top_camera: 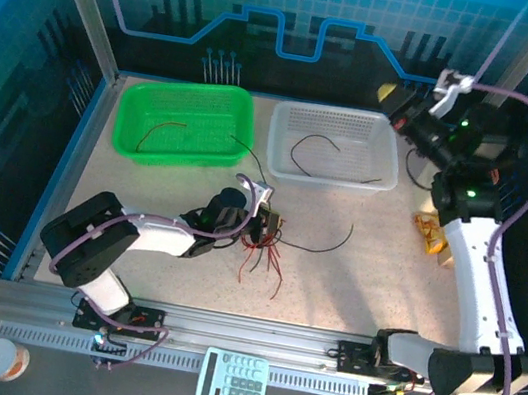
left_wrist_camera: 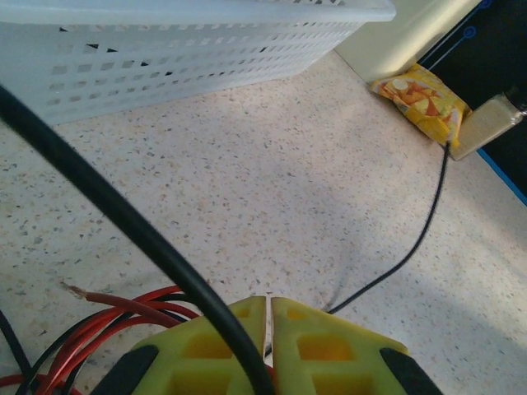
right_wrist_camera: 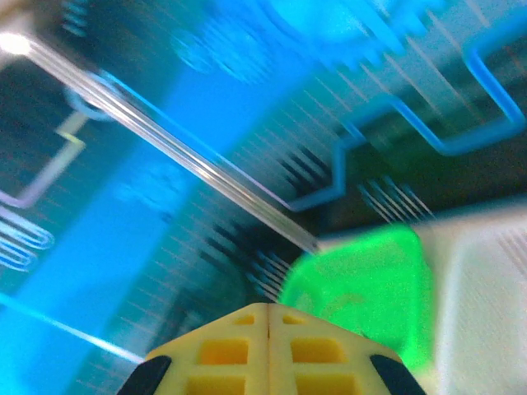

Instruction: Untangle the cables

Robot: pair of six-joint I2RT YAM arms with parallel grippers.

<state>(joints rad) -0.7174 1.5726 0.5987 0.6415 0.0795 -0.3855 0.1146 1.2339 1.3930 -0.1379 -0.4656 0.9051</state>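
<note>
Reaching out from the near left corner, the left arm stretches to the middle of the speckled table [top_camera: 371, 286]. The left gripper [top_camera: 263, 220] sits at the top edge of the cables [top_camera: 265, 251], a loose clump of thin red and black wires that fans out just below it, toward the near edge. One black wire [top_camera: 329, 245] trails away from the clump to the right in a shallow curve.

From the left wrist camera, the two yellow fingers [left_wrist_camera: 329, 346] are pressed together with only a hairline seam between them. A black strand [left_wrist_camera: 107, 206] runs down from the upper left, crosses the left finger and ends at that seam, so the jaws look clamped on it. Red wires [left_wrist_camera: 123, 306] lie on the table just left of the fingers, and the thin black wire leaves the right finger toward a yellow snack packet [left_wrist_camera: 420, 103].

Behind the clump stand a green basket [top_camera: 186, 89] and a white basket [top_camera: 339, 115], side by side, the green one with a loose red wire inside, the white one with a black wire.

Well apart from the cables, the right gripper [top_camera: 391, 92] is raised at the far right beyond the white basket, its yellow fingers clenched together on nothing.
</note>
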